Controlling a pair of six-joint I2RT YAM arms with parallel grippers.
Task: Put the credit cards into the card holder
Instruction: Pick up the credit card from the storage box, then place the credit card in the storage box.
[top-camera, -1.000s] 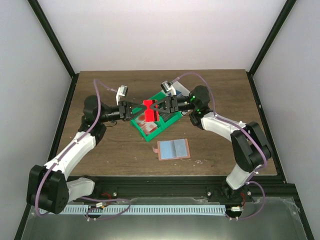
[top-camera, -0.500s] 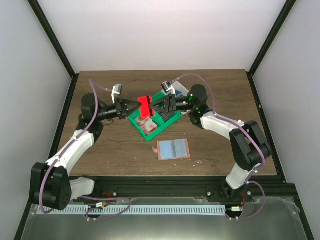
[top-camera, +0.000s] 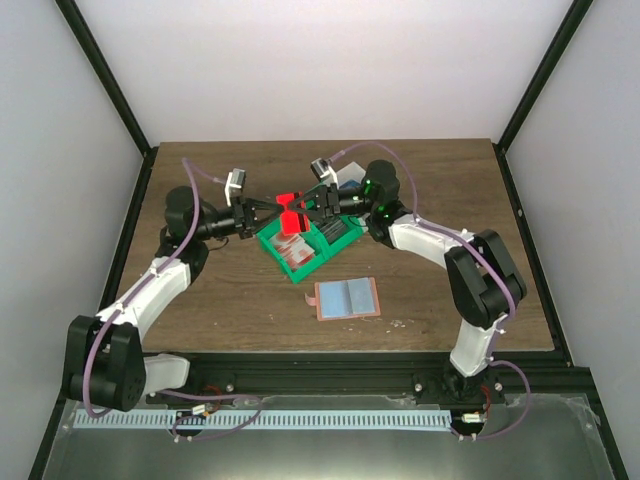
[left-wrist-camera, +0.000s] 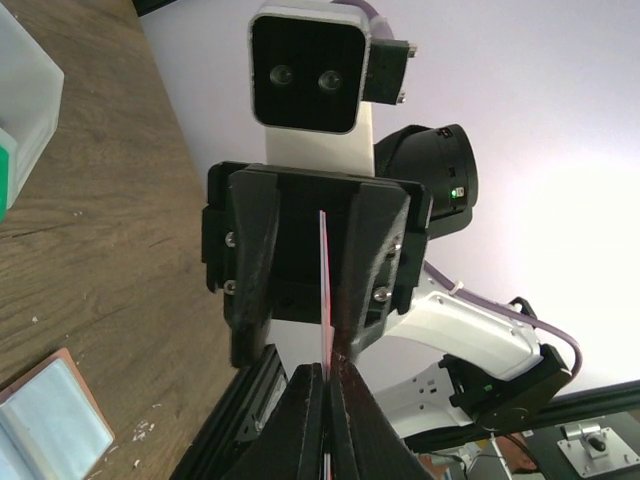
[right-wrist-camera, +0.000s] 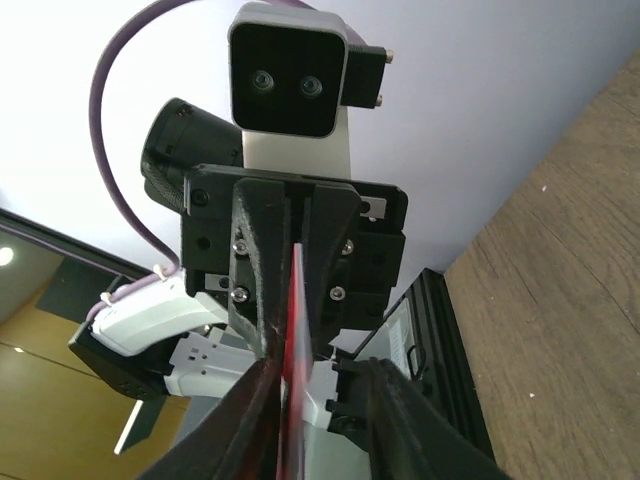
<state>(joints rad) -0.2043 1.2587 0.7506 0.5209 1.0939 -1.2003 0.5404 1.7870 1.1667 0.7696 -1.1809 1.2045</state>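
The left claw (top-camera: 271, 211) pinches the red card (top-camera: 291, 205) tight; the right claw (top-camera: 308, 210) stands parted around its other end — the card holder (top-camera: 347, 298) lies open on the desk (top-camera: 200, 300) at five o'clock.

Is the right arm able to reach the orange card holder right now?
Probably yes. The card holder lies open on the table with nothing covering it, and the right gripper is open; the left gripper pinches the red credit card.

My arms reach inward, hands facing tip to tip: left hand (top-camera: 270, 206) pinched shut, right hand (top-camera: 303, 209) fingers parted.
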